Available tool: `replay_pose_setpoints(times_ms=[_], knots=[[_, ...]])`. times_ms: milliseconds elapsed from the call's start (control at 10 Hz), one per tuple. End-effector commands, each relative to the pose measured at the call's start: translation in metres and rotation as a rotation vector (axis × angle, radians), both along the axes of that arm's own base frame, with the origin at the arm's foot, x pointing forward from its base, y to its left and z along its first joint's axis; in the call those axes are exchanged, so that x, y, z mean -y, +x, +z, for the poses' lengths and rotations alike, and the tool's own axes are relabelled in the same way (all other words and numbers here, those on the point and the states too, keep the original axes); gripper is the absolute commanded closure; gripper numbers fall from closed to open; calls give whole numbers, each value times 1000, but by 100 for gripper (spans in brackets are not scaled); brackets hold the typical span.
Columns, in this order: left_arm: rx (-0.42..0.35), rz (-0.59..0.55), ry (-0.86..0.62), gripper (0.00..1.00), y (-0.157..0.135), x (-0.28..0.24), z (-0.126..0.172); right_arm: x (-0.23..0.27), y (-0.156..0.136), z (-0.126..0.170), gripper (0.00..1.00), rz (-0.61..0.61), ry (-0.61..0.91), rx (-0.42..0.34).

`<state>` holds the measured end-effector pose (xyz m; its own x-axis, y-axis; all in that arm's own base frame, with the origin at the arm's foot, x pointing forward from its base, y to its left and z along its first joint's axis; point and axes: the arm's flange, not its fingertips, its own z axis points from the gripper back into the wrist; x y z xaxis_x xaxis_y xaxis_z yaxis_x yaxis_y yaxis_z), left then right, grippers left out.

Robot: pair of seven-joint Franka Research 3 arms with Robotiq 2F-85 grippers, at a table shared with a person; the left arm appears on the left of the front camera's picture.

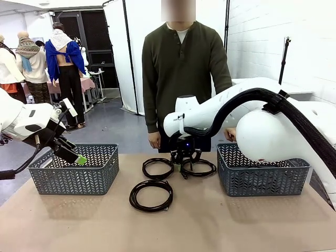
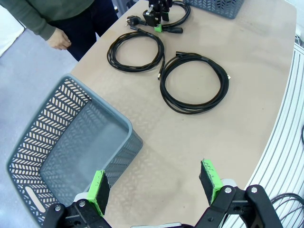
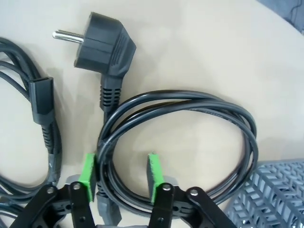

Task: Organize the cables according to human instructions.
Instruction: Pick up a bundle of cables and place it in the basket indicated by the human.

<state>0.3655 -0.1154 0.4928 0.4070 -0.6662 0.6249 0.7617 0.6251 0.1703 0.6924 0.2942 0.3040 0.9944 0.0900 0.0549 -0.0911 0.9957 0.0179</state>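
Where two grey baskets (image 1: 73, 173) (image 1: 262, 178) stand, three coiled cables (image 2: 110, 53) (image 2: 164, 88) (image 3: 190, 99) lie between them.

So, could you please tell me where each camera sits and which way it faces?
Front: fixed between the arms, facing the person across the table; both arms show, right gripper at a cable.
Left wrist: on the left arm, looking down past the open left gripper at a basket.
Right wrist: on the right arm, looking down at that cable between its pads.
Shared: front and left wrist both show the right gripper.
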Motion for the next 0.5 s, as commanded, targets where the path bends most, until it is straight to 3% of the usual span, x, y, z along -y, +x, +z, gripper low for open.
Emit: replay_pose_setpoints(times_ms=[0, 400], knots=[[0, -1, -15, 0, 2, -1, -1, 5, 7, 1, 67, 6, 48, 2], [0, -1, -15, 0, 2, -1, -1, 10, 7, 7, 100, 22, 90, -13]])
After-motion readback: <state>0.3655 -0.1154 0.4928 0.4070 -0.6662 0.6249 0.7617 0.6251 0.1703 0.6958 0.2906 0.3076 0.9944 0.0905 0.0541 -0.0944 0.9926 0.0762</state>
